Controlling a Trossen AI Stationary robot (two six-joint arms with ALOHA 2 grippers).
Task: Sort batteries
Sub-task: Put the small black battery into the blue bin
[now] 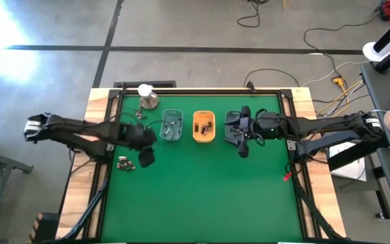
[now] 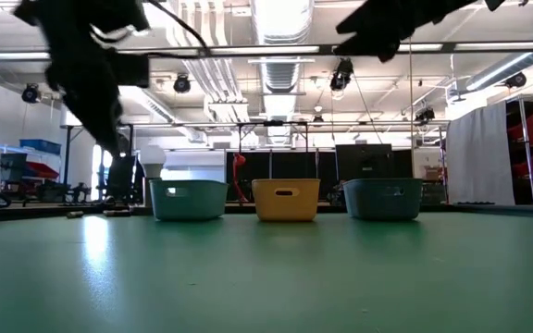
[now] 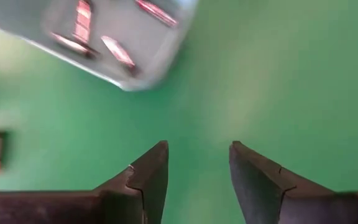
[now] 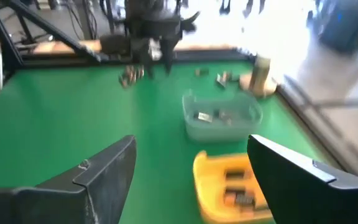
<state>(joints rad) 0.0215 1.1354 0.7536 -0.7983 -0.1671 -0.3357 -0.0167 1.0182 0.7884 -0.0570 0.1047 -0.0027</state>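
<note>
Batteries (image 1: 123, 163) partly sorted: some loose on desk (image 1: 202, 196), some binned.
Loose ones lay flat by the left claw (image 3: 197, 171), long axes unclear; others rested in the clear tray (image 1: 171, 126) and yellow tray (image 1: 204, 127), presumably split by type. Left claw hovered apart, empty, near the clear tray. Right claw (image 4: 191, 168) apart, empty, beside the yellow tray.

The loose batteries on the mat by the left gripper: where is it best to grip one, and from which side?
Probably from straight above, across the middle of its round body. The loose batteries lie flat on the mat, so only their tops and sides are free. The left gripper, open, is beside them.
</note>
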